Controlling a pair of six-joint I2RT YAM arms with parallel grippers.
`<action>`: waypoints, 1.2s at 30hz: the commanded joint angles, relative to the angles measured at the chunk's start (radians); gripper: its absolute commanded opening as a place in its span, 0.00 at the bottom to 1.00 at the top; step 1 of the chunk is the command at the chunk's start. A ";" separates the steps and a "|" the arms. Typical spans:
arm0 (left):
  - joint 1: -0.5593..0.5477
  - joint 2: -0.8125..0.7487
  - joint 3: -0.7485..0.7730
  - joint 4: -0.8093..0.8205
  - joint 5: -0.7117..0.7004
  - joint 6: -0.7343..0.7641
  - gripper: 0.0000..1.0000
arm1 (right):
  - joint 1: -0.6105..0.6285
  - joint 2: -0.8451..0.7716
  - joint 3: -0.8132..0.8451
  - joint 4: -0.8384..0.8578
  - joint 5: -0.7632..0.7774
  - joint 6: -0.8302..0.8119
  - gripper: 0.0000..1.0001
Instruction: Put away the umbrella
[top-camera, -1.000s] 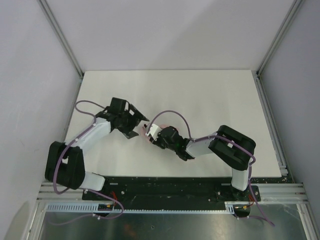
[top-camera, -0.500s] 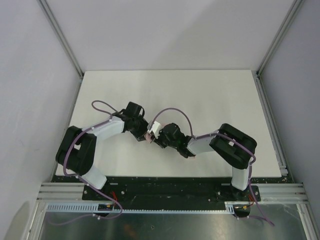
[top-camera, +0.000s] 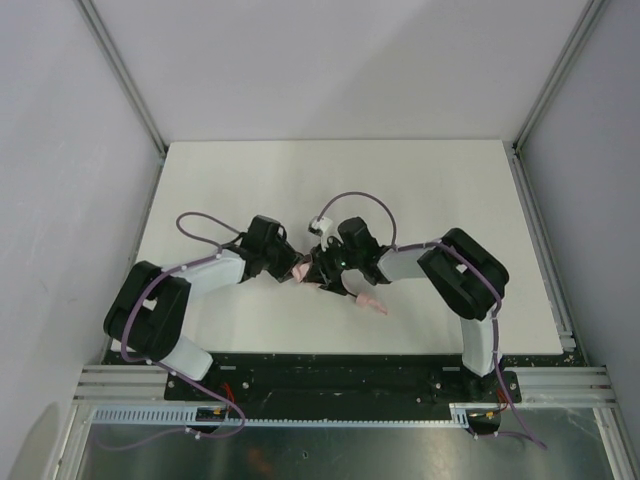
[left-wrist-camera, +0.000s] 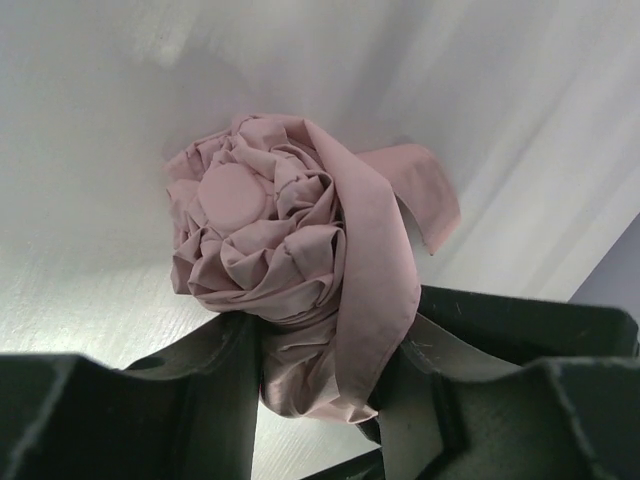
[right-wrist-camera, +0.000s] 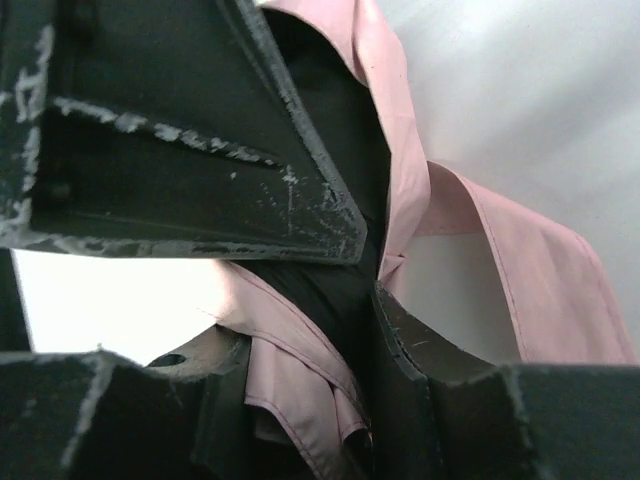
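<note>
Over the last second the left arm (top-camera: 205, 275) has swung inward across the white table (top-camera: 450, 200). The left gripper (top-camera: 290, 268) now meets the right gripper (top-camera: 322, 268) mid-table, and both are clamped on the pink umbrella (top-camera: 301, 271). Only the left wrist view shows its pleated end and loose strap (left-wrist-camera: 400, 190). The table's edges are well apart from the pair.

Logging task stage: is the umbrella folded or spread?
Folded. The left wrist view shows the umbrella as a compact pink bundle of crumpled pleats, pinched by the left gripper.
</note>
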 joint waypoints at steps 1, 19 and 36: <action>-0.028 0.058 -0.072 0.022 -0.039 0.053 0.32 | -0.023 0.095 0.011 -0.078 -0.342 0.324 0.00; 0.026 0.067 -0.204 0.187 0.033 0.142 0.63 | -0.140 0.241 0.015 0.182 -0.589 0.692 0.00; 0.050 0.218 -0.261 0.264 0.054 0.102 0.28 | -0.146 0.148 0.102 -0.120 -0.470 0.519 0.38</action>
